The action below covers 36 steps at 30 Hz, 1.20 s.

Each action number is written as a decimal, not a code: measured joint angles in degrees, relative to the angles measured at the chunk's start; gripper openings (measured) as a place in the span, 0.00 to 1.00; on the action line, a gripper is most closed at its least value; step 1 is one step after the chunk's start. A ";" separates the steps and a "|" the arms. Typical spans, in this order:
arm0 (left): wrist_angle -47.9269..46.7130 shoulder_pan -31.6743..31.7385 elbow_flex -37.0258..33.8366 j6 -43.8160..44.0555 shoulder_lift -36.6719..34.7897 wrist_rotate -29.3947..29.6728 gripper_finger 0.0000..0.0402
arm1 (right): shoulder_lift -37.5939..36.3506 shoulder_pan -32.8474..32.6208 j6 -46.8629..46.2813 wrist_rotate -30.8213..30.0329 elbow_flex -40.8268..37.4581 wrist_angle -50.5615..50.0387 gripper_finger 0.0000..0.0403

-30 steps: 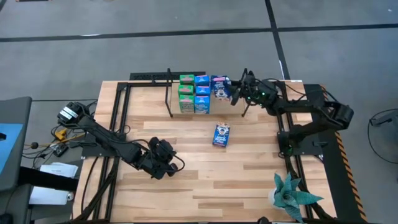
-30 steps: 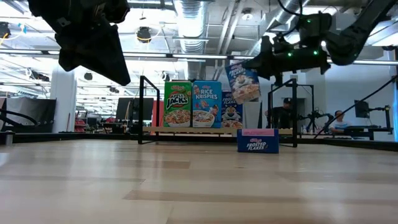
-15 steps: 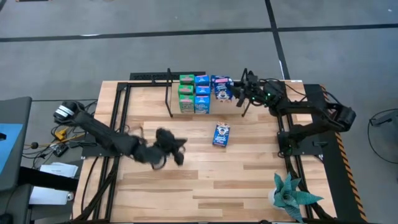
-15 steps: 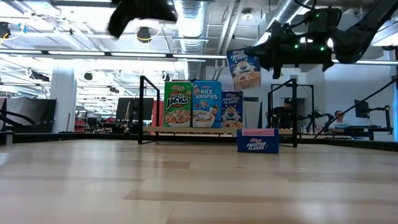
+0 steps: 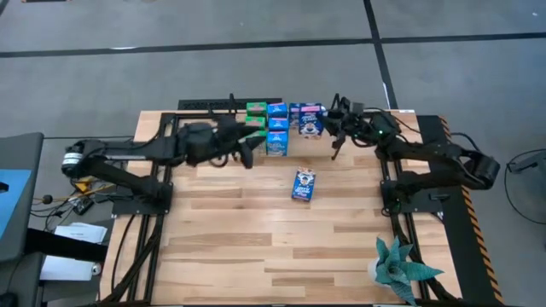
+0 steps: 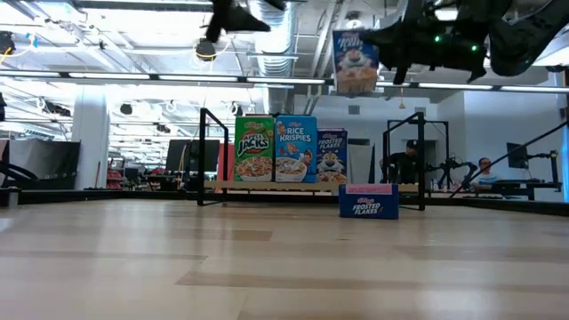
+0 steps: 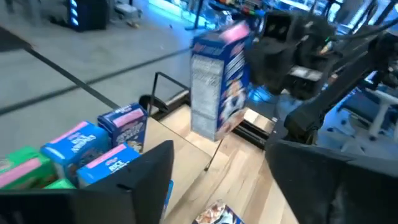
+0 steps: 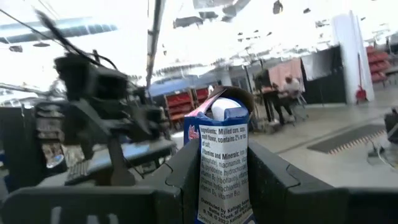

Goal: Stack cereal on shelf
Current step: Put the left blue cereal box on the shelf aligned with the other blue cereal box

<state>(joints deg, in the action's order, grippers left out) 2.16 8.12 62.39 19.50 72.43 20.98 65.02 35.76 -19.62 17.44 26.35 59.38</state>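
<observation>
A dark blue cereal box (image 6: 354, 60) hangs high over the shelf (image 6: 227, 185), with my right gripper (image 5: 328, 126) shut on it. On the shelf board stand a green box (image 6: 254, 149), a light blue box (image 6: 295, 148) and a dark blue box (image 6: 331, 156), with more behind them (image 5: 277, 128). Another dark blue box (image 5: 304, 183) lies flat on the tabletop in front of the shelf. My left gripper (image 5: 245, 150) hovers open and high at the shelf's left end, with nothing between its fingers (image 7: 146, 177). My right gripper pinches the dark blue box between its two fingers (image 8: 186, 171), one on each broad face, with the narrow printed side panel (image 8: 225, 162) turned toward the wrist. The fingers come about level from the table's right. The box is upright and lifted clear above the shelved boxes.
A green artificial plant (image 5: 401, 269) stands at the table's near right corner. Black wire uprights (image 6: 203, 156) flank the shelf. The wooden tabletop (image 5: 256, 239) on the near side is bare. People sit in the room beyond (image 6: 484, 173).
My left gripper has risen and swung from the near left part of the table toward the far edge, up to the shelf's left end. My right gripper has raised the dark blue box from beside the shelved row to well above it, bringing it more upright.
</observation>
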 joint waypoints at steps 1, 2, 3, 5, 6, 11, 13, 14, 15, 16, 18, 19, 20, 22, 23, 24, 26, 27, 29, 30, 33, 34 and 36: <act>0.43 1.40 0.38 0.40 1.09 -2.22 0.62 | -0.53 -0.24 0.01 0.27 0.15 -0.02 0.33; 0.54 2.57 0.73 0.51 2.30 -4.66 0.64 | -0.98 -0.39 0.01 0.57 0.27 -0.04 0.33; 0.69 3.81 1.19 0.42 3.59 -6.93 0.66 | -1.37 -0.69 0.02 0.69 0.37 -0.18 0.33; 0.85 5.87 2.14 -0.68 5.97 -10.52 0.69 | -1.80 -1.39 0.12 0.67 0.48 -0.21 0.33; 1.24 6.74 2.75 -1.66 6.94 -12.11 0.70 | -1.80 -1.61 0.16 0.67 0.50 -0.29 0.33; 6.34 10.89 5.14 -6.38 10.58 -19.27 0.71 | -0.29 -3.03 -0.35 0.08 0.50 -0.23 0.33; 8.78 12.82 5.47 -6.52 11.96 -23.37 0.71 | 0.19 -3.95 -0.71 -1.45 0.59 0.40 0.33; 9.81 13.85 5.92 -6.38 12.63 -25.30 0.71 | 0.31 -4.26 -0.71 -2.10 0.61 0.79 0.33; 10.09 14.91 6.29 -6.36 13.03 -26.83 0.71 | 0.34 -4.47 -0.63 -2.63 0.70 1.23 0.33; 10.08 15.96 6.34 -6.20 13.37 -27.99 0.71 | 0.34 -4.66 -0.28 -3.24 1.04 1.44 0.33; 10.12 17.84 6.34 -4.99 14.60 -29.07 0.71 | 0.32 -4.70 0.19 -3.90 1.88 1.69 0.33; 10.26 18.81 6.28 -3.88 15.32 -30.63 0.71 | 0.32 -4.56 0.20 -3.92 2.30 1.66 0.33; 11.34 19.74 6.22 -2.86 16.14 -33.02 0.71 | 0.32 -4.46 0.18 -3.95 2.67 1.59 0.33; 15.58 21.03 6.20 -0.76 17.62 -38.54 0.71 | 0.32 -4.11 0.20 -4.01 3.34 1.61 0.33; 17.21 21.48 6.20 0.04 18.17 -40.36 0.71 | 0.32 -4.06 0.24 -4.01 3.56 1.62 0.33; 18.79 21.78 6.20 0.87 18.73 -41.45 0.71 | 0.32 -3.95 0.37 -4.03 3.77 1.57 0.33; 20.72 21.85 6.23 1.17 19.61 -42.58 0.71 | 0.32 -3.72 0.58 -4.04 4.05 1.51 0.33; 21.11 21.85 6.23 1.17 19.69 -43.37 0.71 | 0.32 -3.70 0.62 -4.05 4.19 1.44 0.33; 22.09 21.85 6.23 0.58 19.65 -43.75 0.72 | 0.32 -3.29 0.62 -4.05 4.52 1.04 0.33; 22.13 21.78 6.27 0.42 19.56 -43.80 0.72 | 0.32 -3.22 0.60 -4.05 4.60 1.05 0.33; 21.99 21.53 6.27 0.69 19.58 -43.89 0.74 | 0.32 -2.99 0.60 -4.05 4.72 1.09 0.33; 22.34 21.51 6.26 0.72 19.58 -44.11 0.74 | 0.32 -2.99 0.60 -4.05 4.72 1.02 0.33; 22.83 21.13 6.27 0.73 19.58 -44.31 0.74 | 0.32 -2.99 0.60 -4.05 4.72 1.06 0.33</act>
<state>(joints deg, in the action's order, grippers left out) 24.99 29.25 68.66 20.23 92.01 -23.32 65.34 32.77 -19.03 13.39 31.07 60.45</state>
